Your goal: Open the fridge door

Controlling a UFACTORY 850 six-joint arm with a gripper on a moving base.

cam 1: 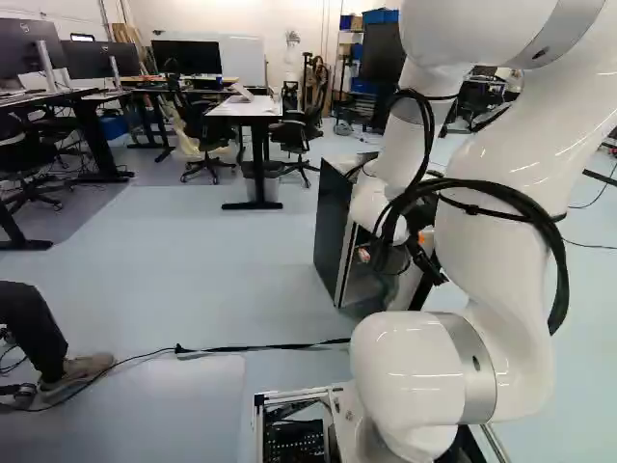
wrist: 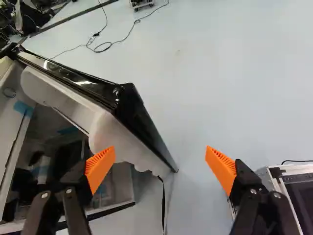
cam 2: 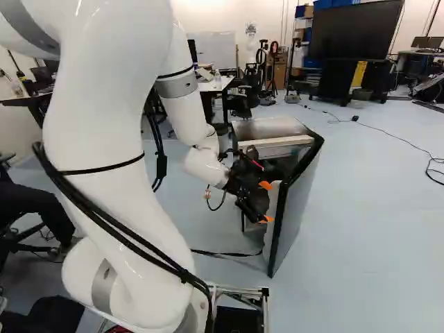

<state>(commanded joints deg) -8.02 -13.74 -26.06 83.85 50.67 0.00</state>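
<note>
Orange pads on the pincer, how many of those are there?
2: one pad toward the inner side of the fridge door, the other pad toward its outer side.

the glossy white arm point(cam 2: 104, 139) has rounded segments point(cam 1: 410, 362), grey bands point(cam 1: 479, 388) and strapped-on black cables point(cam 1: 563, 280), and its black two-fingered gripper point(cam 2: 266, 202) has ribbed orange pads point(wrist: 100, 169).

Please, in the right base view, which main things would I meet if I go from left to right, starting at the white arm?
White arm → gripper → open fridge door → large dark screen.
</note>
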